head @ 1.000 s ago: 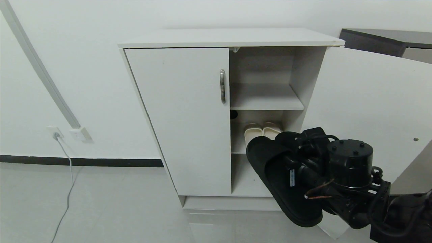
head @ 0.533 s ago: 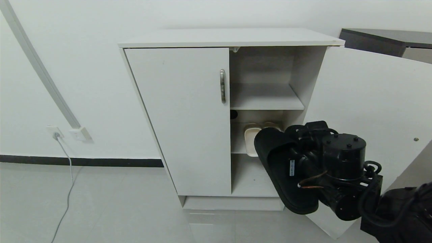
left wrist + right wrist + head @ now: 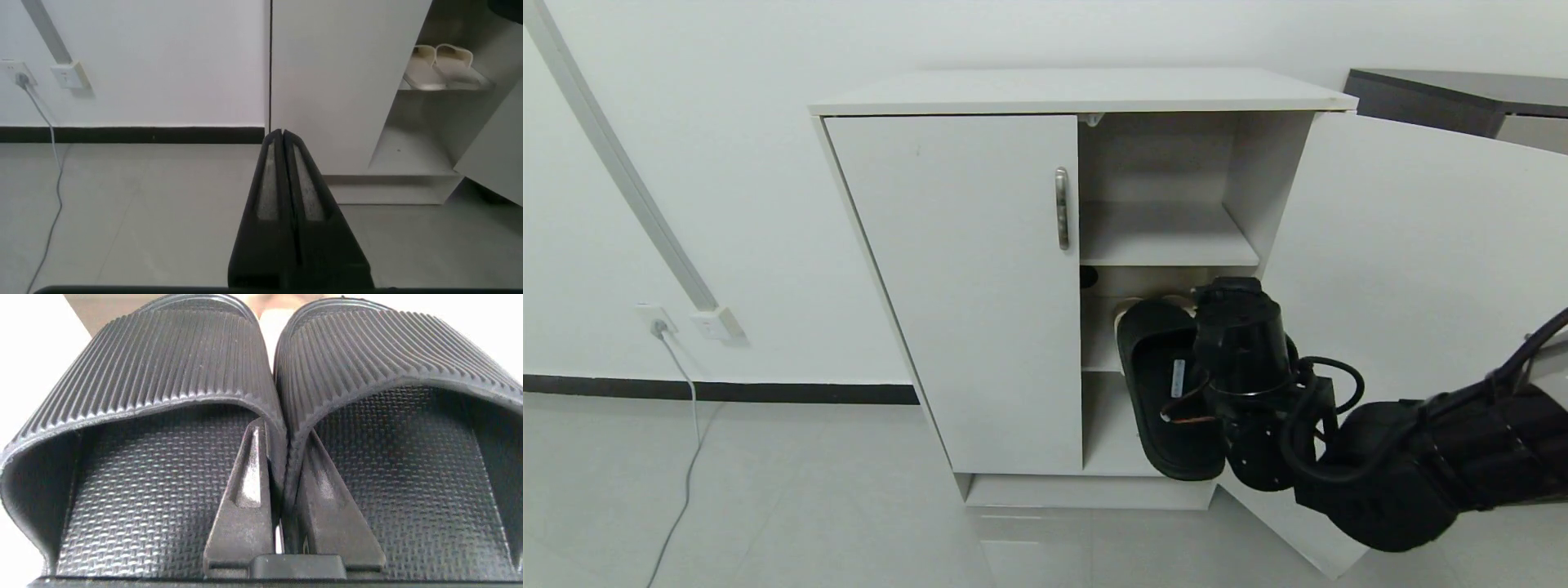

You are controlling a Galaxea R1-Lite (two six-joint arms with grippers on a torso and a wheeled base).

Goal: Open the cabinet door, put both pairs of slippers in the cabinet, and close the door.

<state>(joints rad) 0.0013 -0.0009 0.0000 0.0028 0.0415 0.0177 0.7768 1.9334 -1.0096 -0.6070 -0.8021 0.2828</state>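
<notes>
My right hand (image 3: 283,434) pinched both black slippers (image 3: 176,392) together by their touching inner walls, at the cabinet's (image 3: 964,286) open side, level with the lower shelves. I judged them light, soft and grippy. My left hand (image 3: 283,188) was closed and empty.

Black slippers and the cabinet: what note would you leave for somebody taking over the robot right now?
Right tool: shut on the black slippers, pinching their two inner walls together. It holds them at the cabinet opening, in front of the lower shelves.
Left tool: shut, empty, over the floor, clear of the cabinet.
Done: right door is open; cream slippers sit on the middle shelf.
Left: set the black pair inside, let go, pull the arm out, close the right door.
</notes>
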